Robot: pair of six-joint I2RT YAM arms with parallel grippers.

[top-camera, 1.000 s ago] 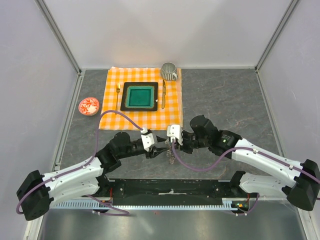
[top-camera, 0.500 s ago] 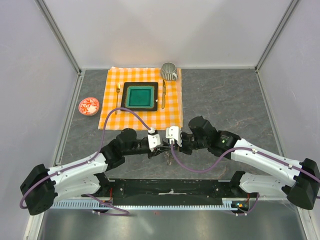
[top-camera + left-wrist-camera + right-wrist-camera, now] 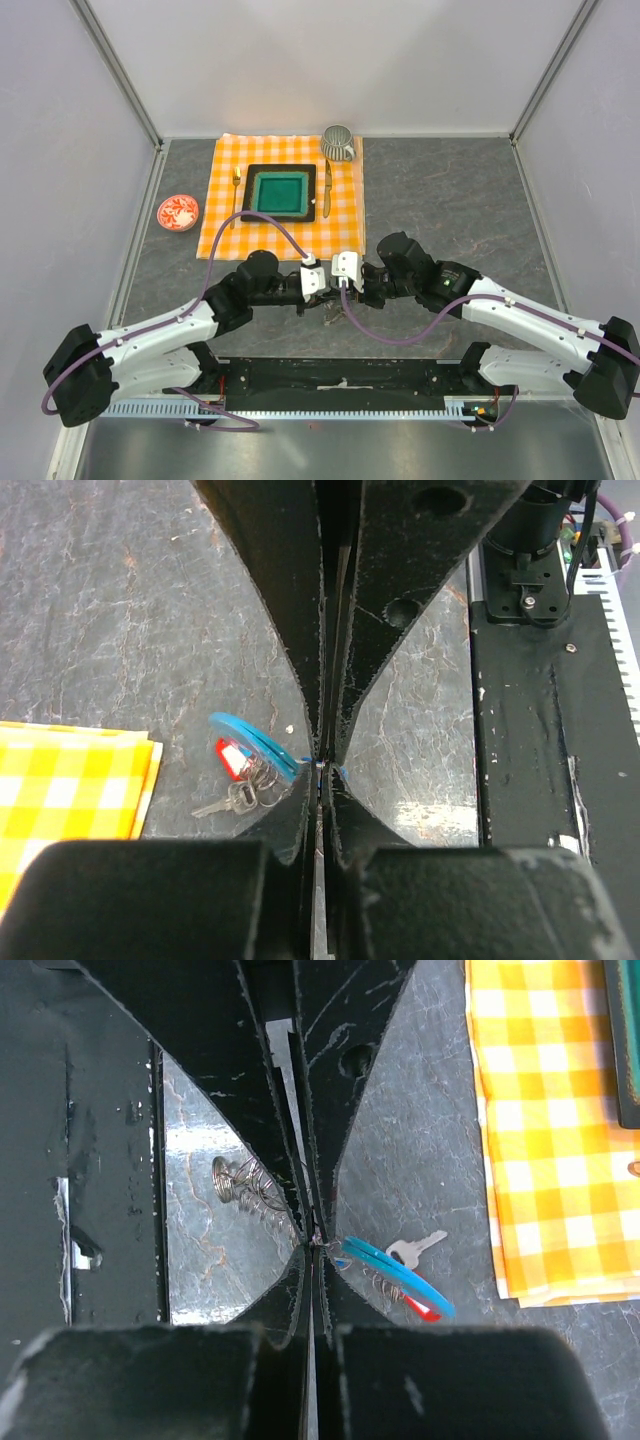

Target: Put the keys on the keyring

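The keys hang above the dark stone table between my two arms: a silver key [image 3: 222,801] [image 3: 417,1248], a red tag [image 3: 230,758] [image 3: 423,1309] and a curved blue tag [image 3: 252,744] [image 3: 398,1265]. My left gripper [image 3: 322,768] [image 3: 324,296] is shut on the near end of the blue tag, with blue showing on both sides of its tips. The keyring [image 3: 246,1186], a coil of silvery wire, runs up into my right gripper [image 3: 315,1242] [image 3: 340,296], which is shut on it. The two grippers meet tip to tip, and in the top view they hide most of the bunch.
An orange checked cloth [image 3: 225,195] lies behind, carrying a green square plate [image 3: 256,180], a gold fork [image 3: 236,192], a knife [image 3: 326,190] and a ribbed cup [image 3: 338,142]. A small red dish [image 3: 178,212] sits at the left. The black base rail [image 3: 340,375] runs along the near edge.
My left arm has swung right toward the right gripper, and its jaws have closed from partly open onto the blue tag. The right arm has held still, shut.
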